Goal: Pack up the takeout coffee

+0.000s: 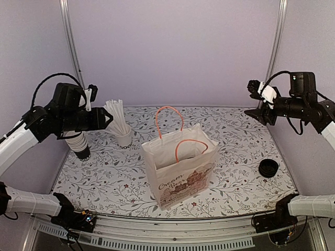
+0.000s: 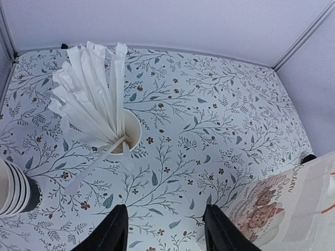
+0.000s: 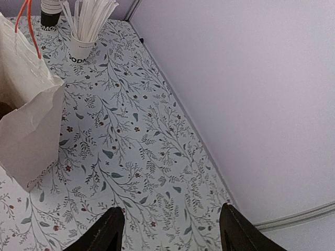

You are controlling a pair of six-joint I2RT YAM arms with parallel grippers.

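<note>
A white paper bag (image 1: 180, 170) with orange handles stands open in the middle of the table. It also shows in the left wrist view (image 2: 285, 206) and the right wrist view (image 3: 29, 125). The capped takeout coffee shows in no view, and the inside of the bag is mostly hidden. My left gripper (image 1: 108, 118) is open and empty, held high near the straw holder (image 1: 124, 137); its jaws (image 2: 165, 230) stand half open. My right gripper (image 1: 255, 113) is open and empty, held high at the back right (image 3: 170, 230).
A stack of lidless white cups (image 1: 81, 146) stands left of the straw holder, under my left arm. A low stack of black lids (image 1: 268, 168) lies at the right. Lilac walls close the back and both sides.
</note>
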